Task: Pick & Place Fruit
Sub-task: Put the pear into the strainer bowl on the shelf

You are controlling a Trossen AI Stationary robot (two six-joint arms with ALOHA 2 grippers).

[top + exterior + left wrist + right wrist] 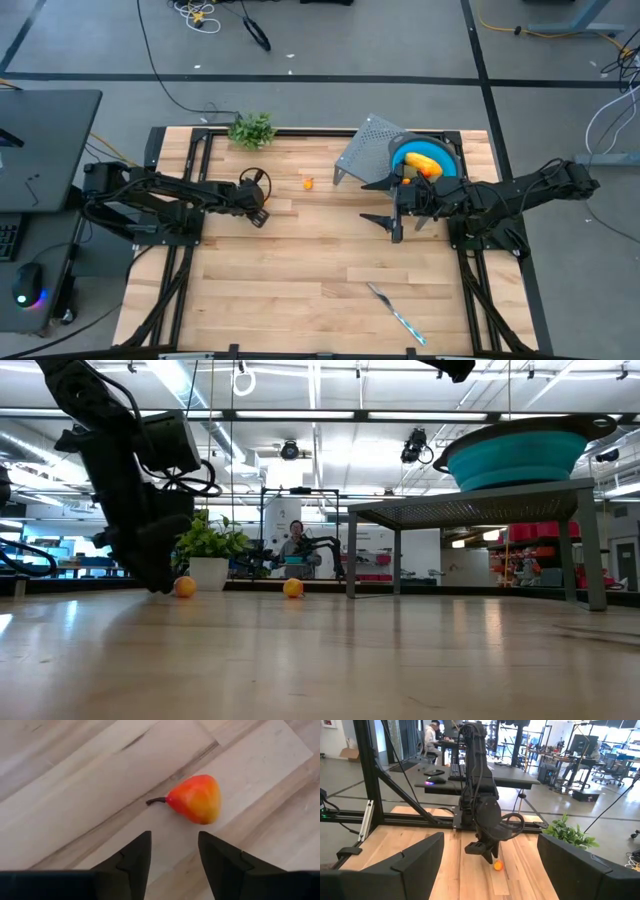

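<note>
from above, the pale wooden slatted table (pixel 300 270) carries a leafy green sprig (pixel 252 129) at its far edge, a grey perforated metal stand (pixel 362 150) beside a teal round bowl (pixel 447 156) holding yellow and orange fruit pieces (pixel 423 165), and a slim silver knife with a blue handle (pixel 396 312) near the front edge; a tiny orange fruit (pixel 308 183) lies alone between the two arms. the left gripper (pixel 262 216) reaches inward at mid-table, the right gripper (pixel 385 204) spread wide just beside the bowl. at table height, two small orange fruits (pixel 184 587) sit on the wood, one just beside the left arm, the bowl raised on the stand. the left wrist camera shows an orange-red pear-shaped fruit (pixel 196 798) lying on its side just ahead of the parted, empty fingers (pixel 131 858), its dark stem pointing away from its rounded end. the right wrist camera looks across at the left arm, its own fingers released.
</note>
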